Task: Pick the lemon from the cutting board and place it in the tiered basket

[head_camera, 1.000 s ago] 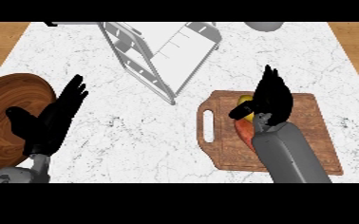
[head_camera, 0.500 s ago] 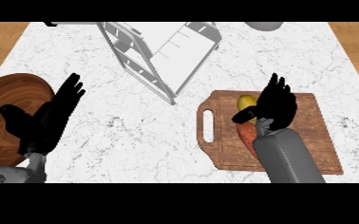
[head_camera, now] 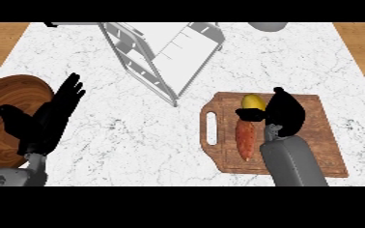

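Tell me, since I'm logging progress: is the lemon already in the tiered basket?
No, the lemon lies on the cutting board beside the right hand, apart from the tiered basket.

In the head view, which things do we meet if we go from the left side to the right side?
Wooden plate → left hand → tiered basket → cutting board, carrying the sweet potato, then the lemon, then the right hand.
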Available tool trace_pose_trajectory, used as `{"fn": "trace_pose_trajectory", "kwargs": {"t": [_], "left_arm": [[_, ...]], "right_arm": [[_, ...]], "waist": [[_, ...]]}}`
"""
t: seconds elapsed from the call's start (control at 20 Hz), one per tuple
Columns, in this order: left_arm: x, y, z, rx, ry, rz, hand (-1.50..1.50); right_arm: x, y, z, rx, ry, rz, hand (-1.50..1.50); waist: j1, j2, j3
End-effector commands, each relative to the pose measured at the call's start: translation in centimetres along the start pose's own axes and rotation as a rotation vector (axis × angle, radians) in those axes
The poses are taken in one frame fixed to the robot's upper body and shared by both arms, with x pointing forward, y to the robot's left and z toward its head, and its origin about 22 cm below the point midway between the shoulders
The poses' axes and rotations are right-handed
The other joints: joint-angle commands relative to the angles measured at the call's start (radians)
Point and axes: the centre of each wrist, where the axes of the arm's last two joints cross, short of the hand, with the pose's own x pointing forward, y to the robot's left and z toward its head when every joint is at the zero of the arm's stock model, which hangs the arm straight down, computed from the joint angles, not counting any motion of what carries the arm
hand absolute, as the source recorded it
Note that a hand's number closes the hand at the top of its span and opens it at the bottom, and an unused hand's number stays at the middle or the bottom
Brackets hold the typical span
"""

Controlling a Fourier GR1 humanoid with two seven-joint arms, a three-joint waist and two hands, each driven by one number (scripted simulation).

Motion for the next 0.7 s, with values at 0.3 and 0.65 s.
{"fn": "trace_pose_trajectory", "kwargs": {"t": [0.3, 0.65], "left_arm": [[-1.7, -1.4, -0.1, -0.009, -0.002, -0.007, 0.0], [-0.2, -1.0, 1.2, 0.005, -0.003, -0.004, 0.0]], "right_arm": [[0.3, 1.5, -1.5, 0.107, 0.037, 0.157, 1.5], [-0.8, 1.6, -0.1, -0.088, -0.002, 0.185, 1.5]], "waist": [[0.003, 0.004, 0.001], [0.001, 0.002, 0.001]]}}
